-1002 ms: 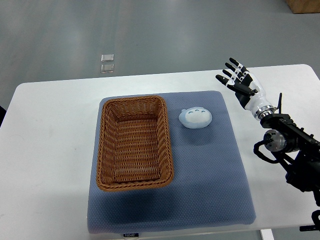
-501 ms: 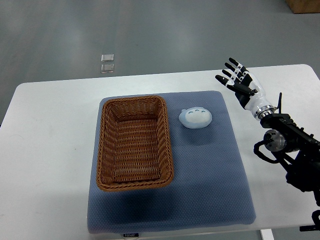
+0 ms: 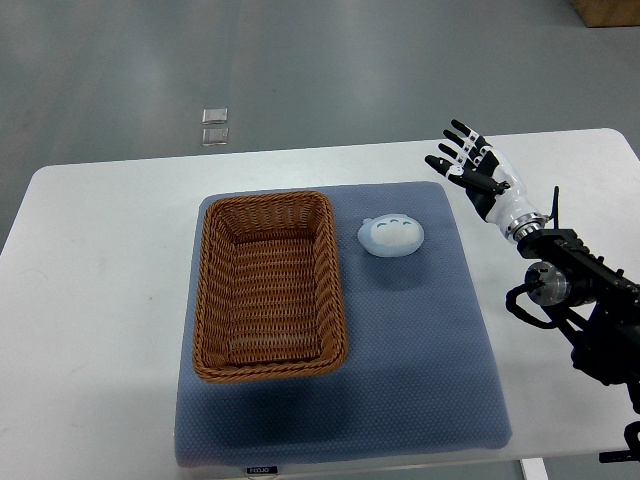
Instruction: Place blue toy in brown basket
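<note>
The pale blue toy [image 3: 391, 236], rounded with small white marks on top, lies on the blue-grey mat [image 3: 420, 340] just right of the brown wicker basket [image 3: 268, 284]. The basket holds nothing. My right hand [image 3: 466, 166] hovers over the mat's far right corner, to the right of the toy and apart from it, fingers spread and holding nothing. Its black arm [image 3: 575, 290] comes in from the right edge. The left arm does not show.
The mat lies on a white table [image 3: 100, 300] whose far edge borders grey floor. Two small clear squares [image 3: 214, 126] sit on the floor beyond the table. A brown box corner [image 3: 608, 10] shows at the top right.
My right hand has shifted slightly left and nearer, toward the toy. The toy and basket have not moved.
</note>
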You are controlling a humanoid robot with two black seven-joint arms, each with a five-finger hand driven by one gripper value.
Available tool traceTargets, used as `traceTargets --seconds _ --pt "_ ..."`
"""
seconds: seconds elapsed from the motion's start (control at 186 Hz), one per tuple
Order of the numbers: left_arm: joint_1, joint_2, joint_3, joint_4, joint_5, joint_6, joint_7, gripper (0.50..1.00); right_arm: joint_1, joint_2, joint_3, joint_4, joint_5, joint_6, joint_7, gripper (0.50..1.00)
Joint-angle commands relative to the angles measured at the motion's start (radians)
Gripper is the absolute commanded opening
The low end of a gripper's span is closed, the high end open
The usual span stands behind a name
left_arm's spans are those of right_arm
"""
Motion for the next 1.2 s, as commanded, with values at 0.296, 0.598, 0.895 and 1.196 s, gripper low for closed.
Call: traceTargets --seconds 0.296,0.598,0.895,1.196 --pt "0.000 0.000 0.000 0.000 -0.001 0.000 0.000 1.000 0.001 0.000 -0.002 0.000 -0.017 0.000 0.000 0.915" --pt "0.000 0.000 0.000 0.000 -0.001 0.000 0.000 1.000 0.002 0.000 -0.020 0.000 -0.017 0.002 0.000 0.915" --pt "0.000 0.000 0.000 0.003 0.000 -0.001 0.000 1.000 0.007 0.000 -0.021 0.000 -0.056 0.008 0.000 0.915" --pt "0.000 0.000 0.000 0.003 0.000 0.000 0.000 1.000 0.047 -0.049 -0.121 0.009 -0.151 0.011 0.025 0.915"
